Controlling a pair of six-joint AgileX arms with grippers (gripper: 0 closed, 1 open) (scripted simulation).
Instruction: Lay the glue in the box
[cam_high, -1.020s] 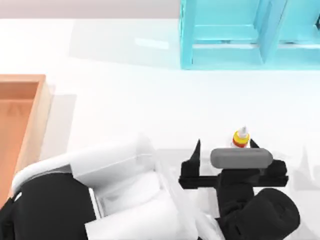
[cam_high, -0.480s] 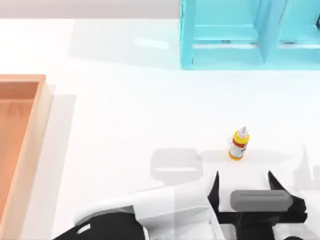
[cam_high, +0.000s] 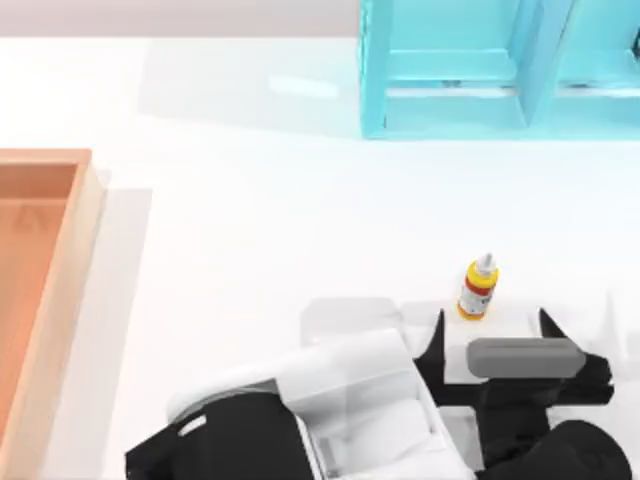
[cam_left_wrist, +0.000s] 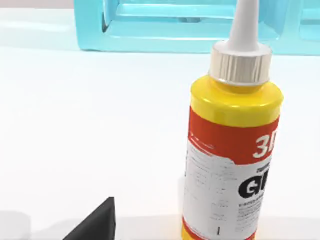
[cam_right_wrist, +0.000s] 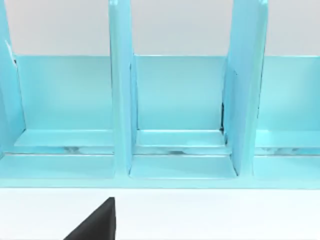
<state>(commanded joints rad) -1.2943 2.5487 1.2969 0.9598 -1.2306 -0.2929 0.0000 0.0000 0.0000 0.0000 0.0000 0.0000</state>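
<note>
The glue (cam_high: 479, 288) is a small yellow bottle with a white nozzle and a red-and-white label. It stands upright on the white table, right of centre. My left gripper (cam_high: 492, 322) is open just in front of it, fingertips to either side and short of the bottle, touching nothing. Up close in the left wrist view, the glue (cam_left_wrist: 232, 150) stands beyond one black fingertip (cam_left_wrist: 97, 222). The box (cam_high: 85, 230), orange-brown floor and tan walls, lies at the table's left edge. In the right wrist view, one fingertip (cam_right_wrist: 97, 222) sits well off-centre and holds nothing.
A cyan compartment shelf unit (cam_high: 500, 70) stands at the back right, and the right wrist view faces this shelf unit (cam_right_wrist: 175, 115). The left arm's white and black body (cam_high: 300, 420) covers the front middle of the table. Bare white table lies between glue and box.
The left gripper drew back from the glue toward the front edge and shifted right, then came slightly forward again. The glue has stayed upright in place.
</note>
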